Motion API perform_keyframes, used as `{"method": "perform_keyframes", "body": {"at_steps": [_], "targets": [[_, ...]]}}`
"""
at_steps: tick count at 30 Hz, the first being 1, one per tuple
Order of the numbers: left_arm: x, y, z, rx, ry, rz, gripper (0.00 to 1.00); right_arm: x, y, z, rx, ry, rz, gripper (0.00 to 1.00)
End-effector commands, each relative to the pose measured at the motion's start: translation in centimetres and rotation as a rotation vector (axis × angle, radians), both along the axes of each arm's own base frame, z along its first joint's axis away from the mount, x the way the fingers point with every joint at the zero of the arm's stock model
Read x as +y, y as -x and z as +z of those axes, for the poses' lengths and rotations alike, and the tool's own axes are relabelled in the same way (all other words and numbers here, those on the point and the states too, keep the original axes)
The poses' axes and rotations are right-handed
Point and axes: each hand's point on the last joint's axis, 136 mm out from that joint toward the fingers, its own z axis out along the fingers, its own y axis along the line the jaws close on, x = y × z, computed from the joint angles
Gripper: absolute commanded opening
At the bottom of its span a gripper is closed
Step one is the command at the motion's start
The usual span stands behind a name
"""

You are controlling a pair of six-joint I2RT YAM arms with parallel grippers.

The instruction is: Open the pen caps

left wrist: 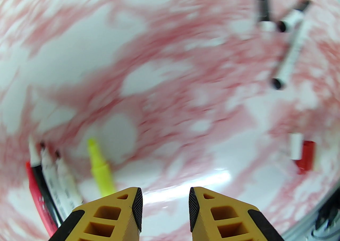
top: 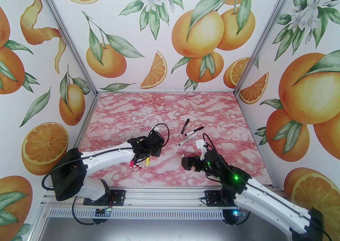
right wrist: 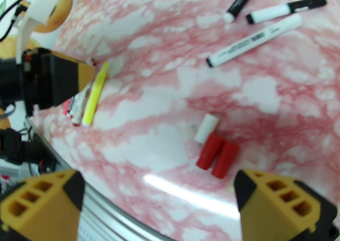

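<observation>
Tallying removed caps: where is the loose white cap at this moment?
In the right wrist view the white cap lies on the table ahead of the open right gripper, right beside two red caps.

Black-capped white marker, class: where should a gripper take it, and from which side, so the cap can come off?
Probably the white barrel, from above, closing across its width: it lies flat on the table, and this keeps the black cap free.
</observation>
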Motion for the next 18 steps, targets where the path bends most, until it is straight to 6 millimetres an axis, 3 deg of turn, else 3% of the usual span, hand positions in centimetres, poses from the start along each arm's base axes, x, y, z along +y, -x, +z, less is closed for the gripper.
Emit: {"method": "perform_keyframes", "body": {"at_steps": [1,8,14,18], "targets": [[-4.7,-0.6,2.6,-0.03,0.081,-0.252,0.37,-2.0,-0.5,2.0,-0.039,0.027,-0.094,0.99],[-10.5,-3.2,3.4,-0.04,0.087,-0.483,0.39,-4.7,-0.3,3.8,-0.058,0.078,-0.179,0.99],[-15.1,-4.1,0.9,0.025,0.095,-0.657,0.39,-5.7,0.1,5.7,-0.083,0.051,-0.205,0.99],[-16.5,-4.2,-1.3,0.062,0.081,-0.733,0.4,-6.2,0.4,6.4,-0.095,0.038,-0.217,0.99]]}}
